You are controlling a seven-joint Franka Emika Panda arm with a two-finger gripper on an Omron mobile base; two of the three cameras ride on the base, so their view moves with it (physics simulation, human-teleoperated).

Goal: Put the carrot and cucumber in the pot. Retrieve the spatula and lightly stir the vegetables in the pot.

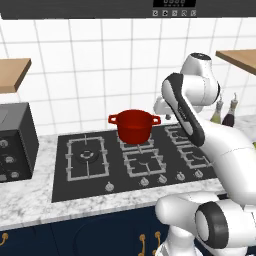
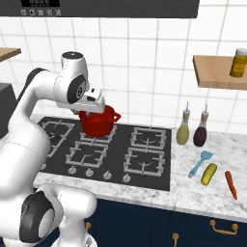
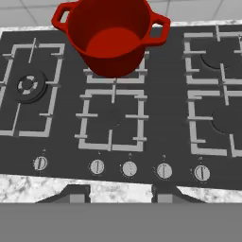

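Observation:
The red pot (image 3: pixel 111 38) stands empty on the hob's back middle burner, and also shows in the side views (image 1: pixel 134 125) (image 2: pixel 99 121). My gripper (image 3: pixel 118 194) hovers high over the hob's front edge, looking down at the pot; it is open with nothing between its fingertips. On the marble counter right of the hob lie the light-blue spatula (image 2: pixel 200 163), the yellow-green cucumber (image 2: pixel 209 174) and the orange carrot (image 2: pixel 231 185), all far to the right of the gripper.
Two spout-topped bottles (image 2: pixel 183 130) (image 2: pixel 200 131) stand behind the spatula. A wooden shelf (image 2: pixel 217 77) with a yellow jar (image 2: pixel 238 62) hangs above them. A black appliance (image 1: pixel 15 145) sits left of the hob (image 3: pixel 113 118). Knobs line the hob's front.

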